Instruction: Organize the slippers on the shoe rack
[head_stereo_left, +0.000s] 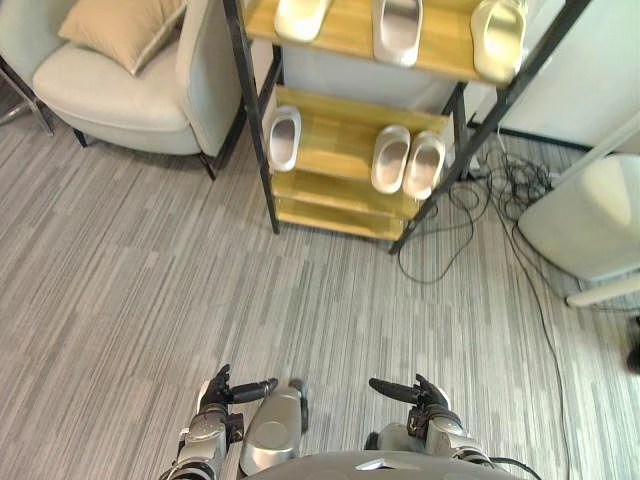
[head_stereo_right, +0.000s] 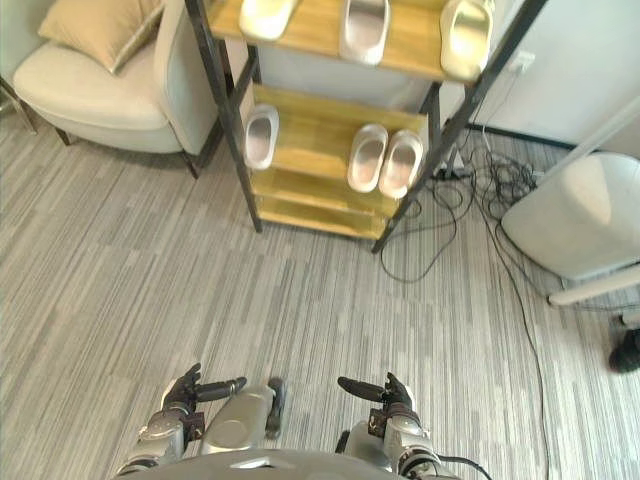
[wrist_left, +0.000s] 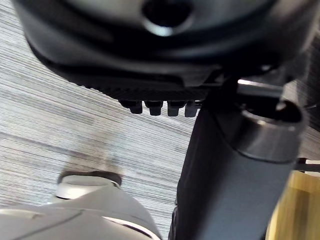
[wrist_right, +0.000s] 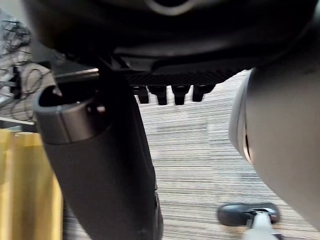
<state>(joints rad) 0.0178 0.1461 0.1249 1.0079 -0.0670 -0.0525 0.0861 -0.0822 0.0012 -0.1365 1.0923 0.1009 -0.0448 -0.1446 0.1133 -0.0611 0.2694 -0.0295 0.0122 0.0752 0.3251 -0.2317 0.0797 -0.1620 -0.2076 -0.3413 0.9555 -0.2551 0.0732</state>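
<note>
Slippers (head_stereo_left: 390, 158) on shoe rack (head_stereo_left: 335, 135), armchair (head_stereo_left: 110, 90) beside, left hand (head_stereo_left: 212, 397) and right hand (head_stereo_left: 428, 398) slack, empty.

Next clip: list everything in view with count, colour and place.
shoe rack: one, black frame, wooden shelves, top centre
slippers: six, pale; three on the upper shelf, one left and a pair right on the shelf below
armchair: one, cream, left of the rack
cushion: one, beige, on the armchair
cables: several, black, floor right of the rack
rounded object: one, white, far right
carpet: grey striped, floor
left hand: one, dark, open, empty, bottom left
right hand: one, dark, open, empty, bottom right
</note>
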